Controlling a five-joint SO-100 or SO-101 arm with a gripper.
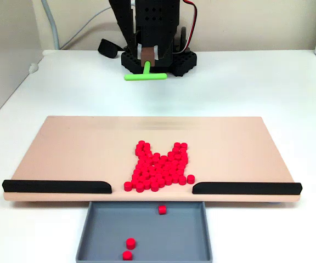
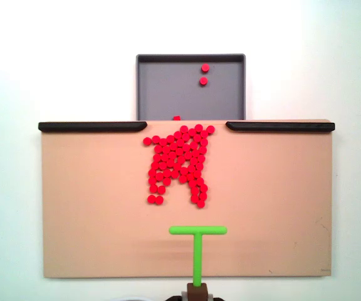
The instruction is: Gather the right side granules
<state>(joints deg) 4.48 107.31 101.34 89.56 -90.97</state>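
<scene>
The granules lie bunched in one red patch on the tan board, at the middle of the board's edge that carries the two black rails. The patch reaches into the gap between the rails and spreads back from it in two short prongs toward the board's centre. In a fixed view the left rail and the right rail run along the near edge, each ending just beside the patch. Three loose granules sit in the grey tray, which butts against the board below the gap; one of them lies near the tray's board-side edge, two further out.

The green T-shaped tool is well apart from the patch, its crossbar parallel to the railed edge; in a fixed view from above it hangs over the board near the opposite edge, roughly centred. The gripper is clamped on the tool's stem, with the black arm base behind it on the white tabletop.
</scene>
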